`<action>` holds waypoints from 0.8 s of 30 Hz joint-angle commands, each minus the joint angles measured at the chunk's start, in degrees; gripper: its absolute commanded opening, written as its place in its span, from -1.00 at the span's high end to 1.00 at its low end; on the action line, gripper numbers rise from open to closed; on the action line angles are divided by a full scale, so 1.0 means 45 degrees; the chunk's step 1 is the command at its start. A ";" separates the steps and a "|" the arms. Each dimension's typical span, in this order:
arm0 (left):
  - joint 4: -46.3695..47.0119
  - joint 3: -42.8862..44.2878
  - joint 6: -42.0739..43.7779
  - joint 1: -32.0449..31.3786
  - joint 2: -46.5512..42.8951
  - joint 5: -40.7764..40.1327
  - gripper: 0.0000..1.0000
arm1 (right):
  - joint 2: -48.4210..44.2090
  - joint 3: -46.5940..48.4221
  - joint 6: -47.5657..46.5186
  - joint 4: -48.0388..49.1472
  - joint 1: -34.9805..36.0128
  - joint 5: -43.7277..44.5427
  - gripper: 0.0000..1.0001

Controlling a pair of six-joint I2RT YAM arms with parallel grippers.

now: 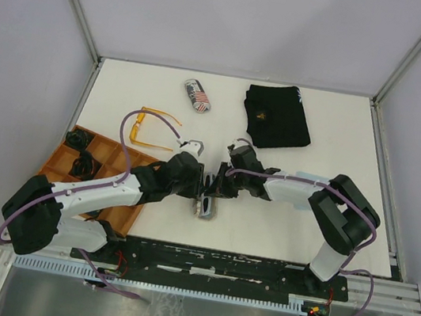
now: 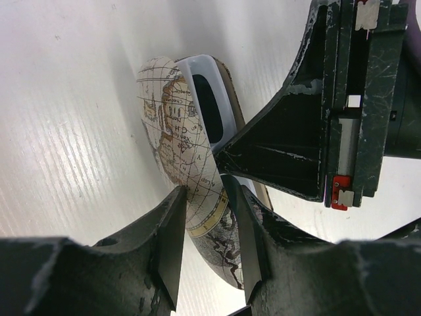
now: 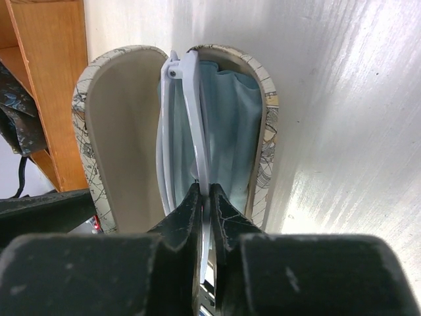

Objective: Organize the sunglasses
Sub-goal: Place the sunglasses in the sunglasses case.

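- Gray walls (image 1: 217, 15) are enclosing a white desk (image 1: 126, 84); near the middle of its front half a map-print case (image 1: 206, 208) is lying open, and both arms are meeting over it
- Inside that case the white sunglasses (image 3: 191, 118) are standing on edge, folded, with a light blue cloth (image 3: 233, 125) sitting against the shell beside them
- Right hand (image 3: 205, 197) is reaching into the case from its open side; its jaws are standing narrow, pinching a thin white part of the white sunglasses between the fingertips
- Left hand (image 2: 204, 204) is gripping the case itself; its two fingers are pressing on either side of one printed shell, around the middle of its length, beside one of the sunglasses' dark lenses
- Orange-amber sunglasses (image 1: 137, 127) are lying on the desk beyond the case and to its left, arms spread open, apart from both hands
- An orange tray (image 1: 116, 145) is sitting to the left of the case, with dark items lying in its compartments; what they are I cannot tell
- Farther back from the case a flag-print case (image 1: 197, 96) is lying closed; a black fabric piece (image 1: 277, 116) is lying behind the case to the right
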 commanded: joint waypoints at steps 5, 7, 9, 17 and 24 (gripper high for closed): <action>0.0535 0.0011 -0.0334 -0.0074 -0.0376 0.0073 0.14 | -0.0476 0.0956 -0.1000 -0.1064 0.0099 0.0509 0.63; 0.0546 -0.0014 -0.0335 -0.0063 -0.0368 0.0067 0.14 | -0.0523 0.1037 -0.1081 -0.1234 0.0100 0.0533 0.59; 0.0540 -0.0020 -0.0335 -0.0056 -0.0366 0.0074 0.15 | -0.0554 0.1072 -0.1117 -0.1336 0.0099 0.0533 0.55; 0.0547 -0.0002 -0.0315 -0.0065 -0.0310 0.0079 0.15 | -0.0998 0.1139 -0.1358 -0.1933 0.0100 0.0794 0.41; 0.0563 0.0049 -0.0308 -0.0061 -0.0279 0.0082 0.15 | -0.1266 0.1246 -0.1626 -0.2401 0.0099 0.0839 0.34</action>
